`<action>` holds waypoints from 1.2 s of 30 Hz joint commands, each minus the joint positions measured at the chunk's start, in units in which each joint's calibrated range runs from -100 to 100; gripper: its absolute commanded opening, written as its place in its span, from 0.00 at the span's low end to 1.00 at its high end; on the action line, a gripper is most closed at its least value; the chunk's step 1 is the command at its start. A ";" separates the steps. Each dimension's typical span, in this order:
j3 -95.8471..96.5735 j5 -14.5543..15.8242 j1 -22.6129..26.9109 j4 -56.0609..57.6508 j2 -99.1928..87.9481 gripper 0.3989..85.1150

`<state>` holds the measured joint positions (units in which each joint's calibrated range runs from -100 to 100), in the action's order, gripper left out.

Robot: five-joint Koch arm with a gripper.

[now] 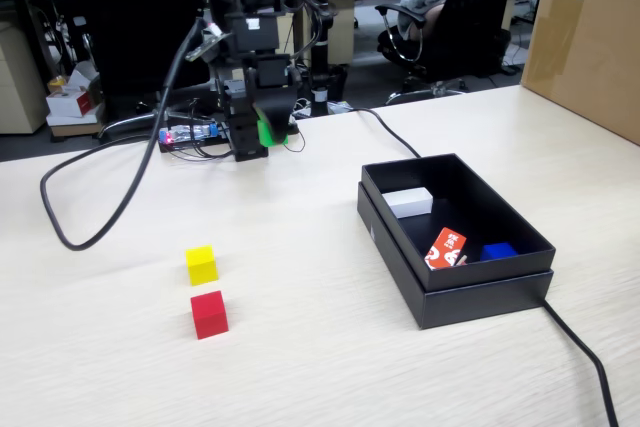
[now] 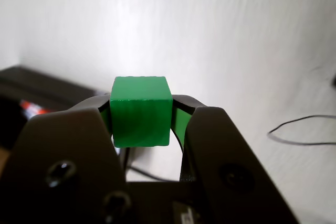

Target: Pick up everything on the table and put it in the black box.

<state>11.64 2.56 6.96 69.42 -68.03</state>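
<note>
Four cubes: one blue cube, one green cube (image 2: 140, 111), one yellow cube (image 1: 201, 264), one red cube (image 1: 209, 314). One black box (image 1: 480, 292), one brown carton (image 1: 590, 42).

Bare table (image 1: 300, 347) between yellow cube (image 1: 201, 264) and black box (image 1: 480, 292); cable (image 1: 110, 217) left.

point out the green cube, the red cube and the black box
green cube (image 2: 140, 113): wrist view, front face, between the jaws
red cube (image 1: 209, 314): fixed view, front face
black box (image 1: 478, 293): fixed view, near outer wall
</note>
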 commanded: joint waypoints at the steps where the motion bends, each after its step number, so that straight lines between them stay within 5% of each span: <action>1: -9.64 3.03 3.03 -0.08 1.88 0.04; 8: -34.76 7.47 6.98 -0.86 25.74 0.04; 26: -47.81 9.67 7.33 -2.68 63.38 0.05; 28: -45.46 9.62 7.08 -2.68 64.07 0.13; 34: -41.10 9.62 6.79 -2.68 64.41 0.18; 36: -39.11 9.57 6.79 -2.68 64.41 0.32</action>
<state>-27.16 12.28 13.85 68.87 -2.01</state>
